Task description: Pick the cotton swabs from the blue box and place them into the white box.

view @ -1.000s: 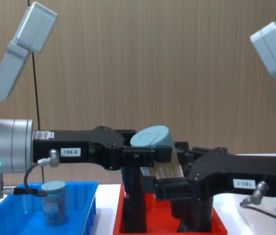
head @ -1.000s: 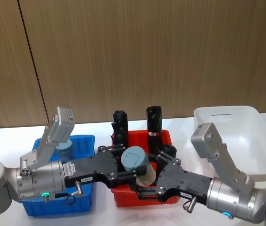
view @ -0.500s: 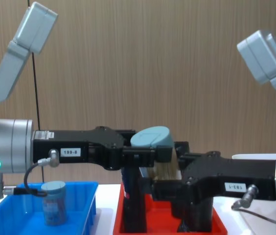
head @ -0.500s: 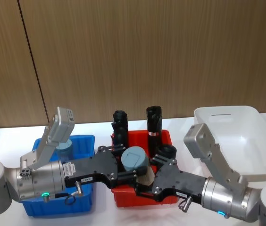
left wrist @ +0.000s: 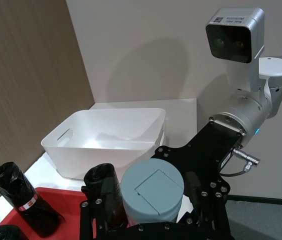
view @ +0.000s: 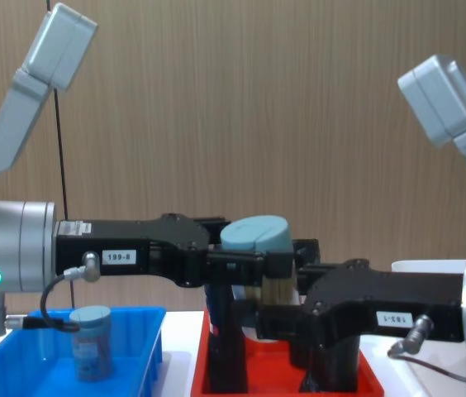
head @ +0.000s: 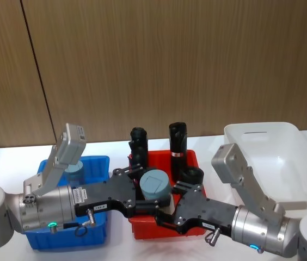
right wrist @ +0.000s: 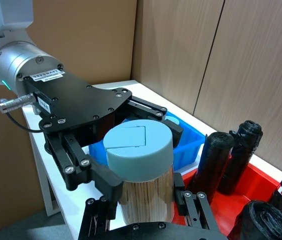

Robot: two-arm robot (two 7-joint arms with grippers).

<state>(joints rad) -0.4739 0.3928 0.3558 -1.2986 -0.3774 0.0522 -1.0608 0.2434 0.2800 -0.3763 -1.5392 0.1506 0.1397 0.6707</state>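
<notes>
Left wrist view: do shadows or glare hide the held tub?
Left wrist view: no; the cotton swabs tub is evenly lit, and a soft shadow lies only on the wall behind. Head view: the white box is bright, yet its rim reads. Chest view: the left pincer, opening around the tub, and the right pincer shut on it merge, black on black.

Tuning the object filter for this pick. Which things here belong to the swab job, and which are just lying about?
Job: cotton swab tub held in the right gripper at its lower part, left gripper opening around its top; second tub in the blue box; white box.
Lying about: red tray; black rolls standing in it.
</notes>
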